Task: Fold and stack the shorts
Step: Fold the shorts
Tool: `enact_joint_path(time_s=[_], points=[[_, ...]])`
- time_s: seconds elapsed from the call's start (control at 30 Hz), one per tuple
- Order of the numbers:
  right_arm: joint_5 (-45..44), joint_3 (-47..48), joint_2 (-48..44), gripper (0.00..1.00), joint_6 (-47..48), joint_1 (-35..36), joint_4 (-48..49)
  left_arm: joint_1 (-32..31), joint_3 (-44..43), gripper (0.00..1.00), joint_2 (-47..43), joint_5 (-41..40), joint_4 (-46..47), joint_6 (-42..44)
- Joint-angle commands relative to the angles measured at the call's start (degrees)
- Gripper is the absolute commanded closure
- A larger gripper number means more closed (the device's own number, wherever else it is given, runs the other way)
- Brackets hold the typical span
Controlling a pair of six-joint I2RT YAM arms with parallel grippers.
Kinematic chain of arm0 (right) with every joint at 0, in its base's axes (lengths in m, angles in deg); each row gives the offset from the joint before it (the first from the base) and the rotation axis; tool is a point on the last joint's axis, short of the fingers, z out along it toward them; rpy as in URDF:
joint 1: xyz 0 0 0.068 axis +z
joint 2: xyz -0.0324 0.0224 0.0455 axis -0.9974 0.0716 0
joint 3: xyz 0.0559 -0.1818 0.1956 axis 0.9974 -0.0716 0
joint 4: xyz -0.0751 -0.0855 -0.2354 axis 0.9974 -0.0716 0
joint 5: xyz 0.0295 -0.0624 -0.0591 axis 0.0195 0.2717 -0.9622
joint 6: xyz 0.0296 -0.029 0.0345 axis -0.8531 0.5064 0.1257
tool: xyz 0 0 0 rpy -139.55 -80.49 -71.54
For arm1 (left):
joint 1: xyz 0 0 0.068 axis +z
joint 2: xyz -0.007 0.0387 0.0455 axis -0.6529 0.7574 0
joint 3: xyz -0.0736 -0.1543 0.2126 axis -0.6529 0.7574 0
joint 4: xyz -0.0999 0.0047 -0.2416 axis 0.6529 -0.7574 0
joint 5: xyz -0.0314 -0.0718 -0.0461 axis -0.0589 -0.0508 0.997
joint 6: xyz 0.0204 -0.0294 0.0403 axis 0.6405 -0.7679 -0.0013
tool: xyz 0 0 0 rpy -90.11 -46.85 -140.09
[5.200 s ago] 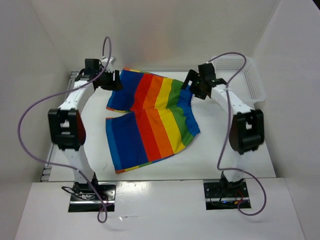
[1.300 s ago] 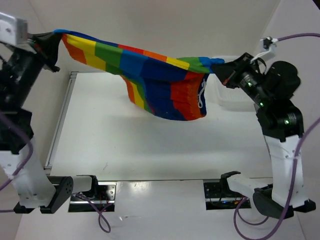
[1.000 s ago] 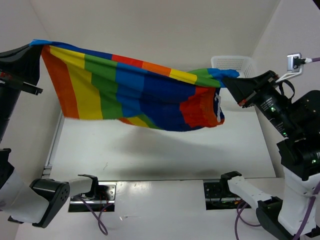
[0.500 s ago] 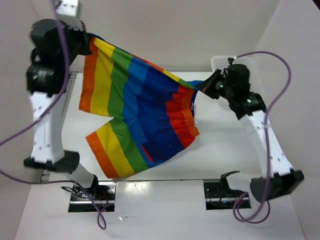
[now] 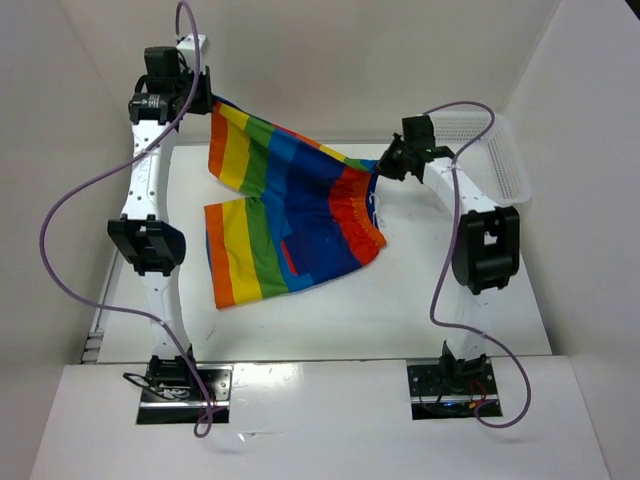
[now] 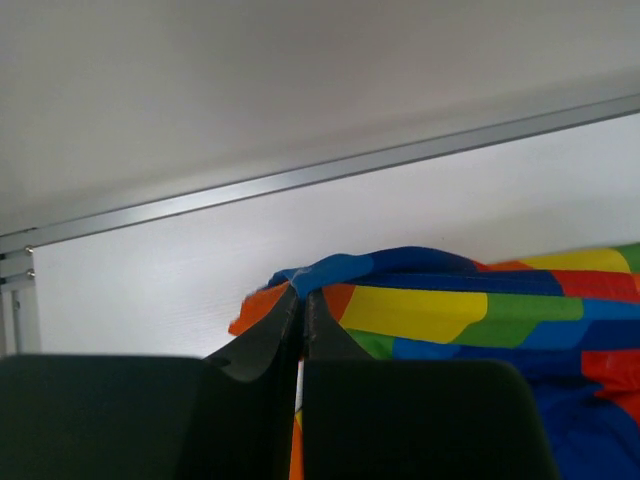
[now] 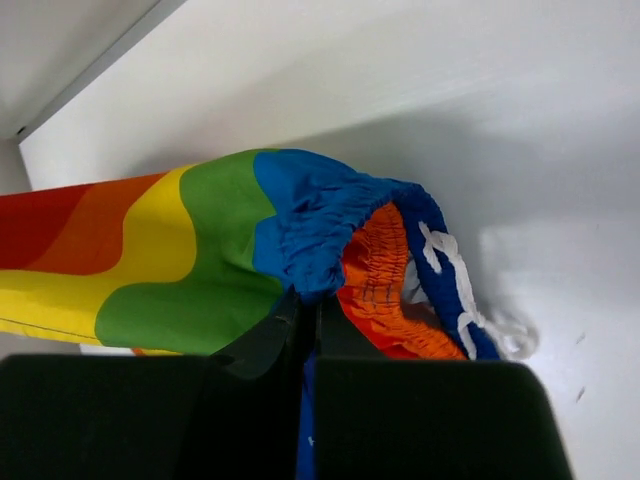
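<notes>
White table (image 5: 440, 300) runs from the arm bases to the back wall. The shorts (image 5: 290, 225) are spread over its middle, well to the left of the basket (image 5: 500, 150). A second ago I had them stretched high in the air between both arms. Both arms have since come down, and the leg nearest me has settled flat on the table. Set against the start of this swing, the shorts look turned over, with the orange stripe now on the side away from the basket. I judge the spreading-out nearly done and no fold made yet.

Further back, the far edge is still held up. The left gripper (image 6: 300, 297) is pressed together on a corner of the far leg, at the end farthest from the basket and clear of the table. The right gripper (image 7: 305, 300) is pinching the gathered blue waistband at the basket end, much lower. From above I can't quite tell whether that edge already touches the table. The white drawstring (image 7: 455, 275) spills loose just beside it and could get trapped in a fold.

Beyond the right gripper the basket sits in the far corner, close to that forearm, and the purple cable (image 5: 455, 108) arcs across towards it. The cloth between the two grips sags and wrinkles, so I think it needs laying flat first.
</notes>
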Motion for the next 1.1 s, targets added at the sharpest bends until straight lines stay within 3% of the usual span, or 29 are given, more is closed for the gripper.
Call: enact_joint_path(time_s=[0.0, 0.17, 0.3, 0.43, 0.47, 0.63, 0.83, 1.07], points=[[-2.63, 7.78, 5.06, 1.0, 2.4, -1.41, 0.19, 1.88, -3.9, 1.0, 0.28, 2.54, 5.59, 1.48], [-0.88, 9.65, 7.89, 1.0, 2.92, -1.41, -0.95, 2.41, -3.9, 1.0, 2.13, 5.0, 3.05, 1.48], [0.79, 5.36, 5.35, 1.0, 3.45, -1.93, -0.95, 2.94, 3.99, 1.0, -4.96, 5.54, 0.59, 1.48], [2.11, -4.38, -1.84, 1.0, 4.67, -1.94, 1.24, 3.63, 27.07, 1.0, -19.63, 10.6, 8.46, 1.48], [2.64, -5.98, -2.91, 1.0, 4.68, -1.94, 1.77, 4.16, 39.83, 1.0, -23.15, 12.29, 14.14, 1.48], [4.75, -13.98, -9.32, 1.0, 5.74, -1.94, 1.77, 4.96, 62.66, 1.0, -40.48, 15.56, 17.28, 1.48], [6.16, -23.64, -15.66, 1.0, 8.02, -1.94, 2.48, 4.96, 75.37, 1.0, -54.46, 17.75, 18.51, 1.48], [6.25, -31.56, -22.42, 1.0, 8.02, -2.46, 1.17, 3.91, 89.33, 1.0, -68.5, 17.23, 7.71, 1.48]])
